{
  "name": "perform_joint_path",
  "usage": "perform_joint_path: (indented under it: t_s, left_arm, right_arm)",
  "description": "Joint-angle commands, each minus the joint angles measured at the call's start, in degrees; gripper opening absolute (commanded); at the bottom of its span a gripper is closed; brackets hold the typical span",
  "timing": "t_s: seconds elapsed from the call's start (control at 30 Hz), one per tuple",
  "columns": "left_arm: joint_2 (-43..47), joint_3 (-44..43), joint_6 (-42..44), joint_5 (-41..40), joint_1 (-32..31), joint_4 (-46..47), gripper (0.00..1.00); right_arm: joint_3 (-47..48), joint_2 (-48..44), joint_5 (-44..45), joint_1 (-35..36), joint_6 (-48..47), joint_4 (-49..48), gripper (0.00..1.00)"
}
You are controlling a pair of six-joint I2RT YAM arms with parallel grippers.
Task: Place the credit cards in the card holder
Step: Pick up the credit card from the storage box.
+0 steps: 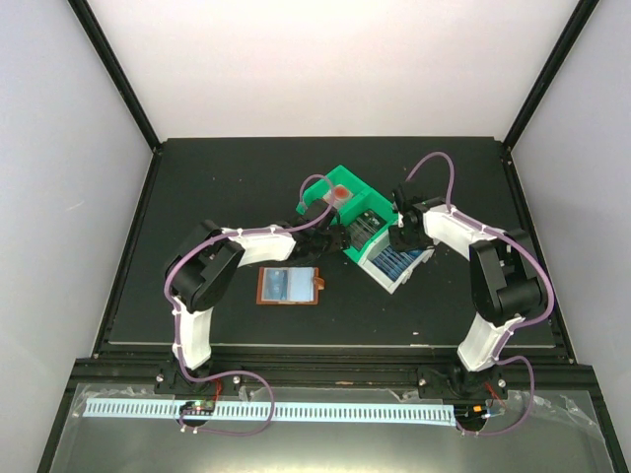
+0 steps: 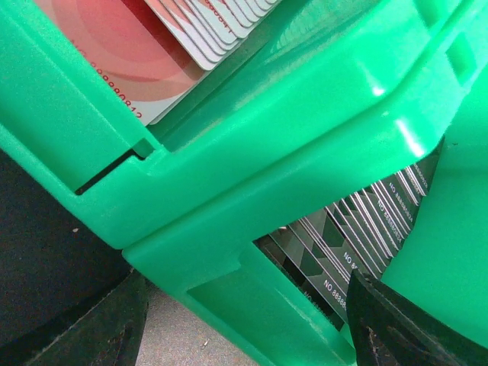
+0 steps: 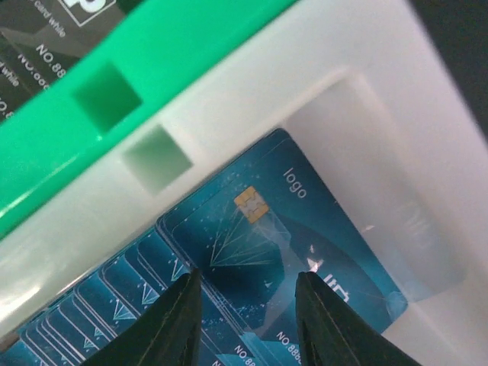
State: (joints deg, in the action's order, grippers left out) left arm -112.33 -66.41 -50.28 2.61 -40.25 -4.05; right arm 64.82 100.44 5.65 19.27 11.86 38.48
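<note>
The credit cards stand in rows in two joined bins. Red cards [image 2: 130,46] and dark cards [image 2: 366,221] fill the green bin [image 2: 305,122], and blue cards [image 3: 282,229] fill the white bin [image 3: 366,99]. My left gripper [image 2: 244,324] is open, its fingers [image 2: 404,328] straddling the green bin's lower corner by the dark cards. Open too, my right gripper [image 3: 252,320] hovers just over the front blue card, one finger on each side of its face. The brown card holder [image 1: 288,286] lies flat on the mat, in front of the left arm.
In the top view the green bin [image 1: 347,177] and the white bin [image 1: 392,280] sit mid-table, with the left gripper [image 1: 335,235] and the right gripper [image 1: 398,246] at them. Black frame posts and white walls close in the dark mat [image 1: 197,197].
</note>
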Motion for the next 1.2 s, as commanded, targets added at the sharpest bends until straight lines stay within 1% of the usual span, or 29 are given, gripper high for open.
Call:
perform_joint_path:
  t_s: [0.0, 0.17, 0.33, 0.47, 0.6, 1.17]
  left_arm:
    - [-3.6, 0.3, 2.1, -2.3, 0.2, -7.2, 0.72]
    - [-3.7, 0.2, 2.1, -2.0, 0.3, -7.1, 0.70]
    - [-3.9, 0.3, 2.3, -1.8, 0.3, -7.1, 0.67]
    - [-4.2, 0.5, 2.3, -1.8, 0.4, -7.0, 0.66]
    - [-4.5, 0.5, 2.3, -1.6, 0.4, -7.0, 0.65]
    - [-4.4, 0.7, 2.4, -1.3, 0.4, -6.9, 0.64]
  right_arm:
    - [-0.7, 0.7, -3.1, 0.1, -1.0, -0.8, 0.37]
    - [-0.4, 3.2, 2.4, 1.2, -0.4, 0.1, 0.37]
    - [-0.1, 2.7, 5.8, 1.3, 0.9, 0.3, 0.32]
    - [0.7, 0.7, 4.7, 1.2, 1.7, 0.6, 0.31]
    - [1.7, 0.9, 3.5, 0.9, 2.3, 2.1, 0.31]
    - [2.5, -0.1, 5.2, -0.9, 4.1, 4.5, 0.31]
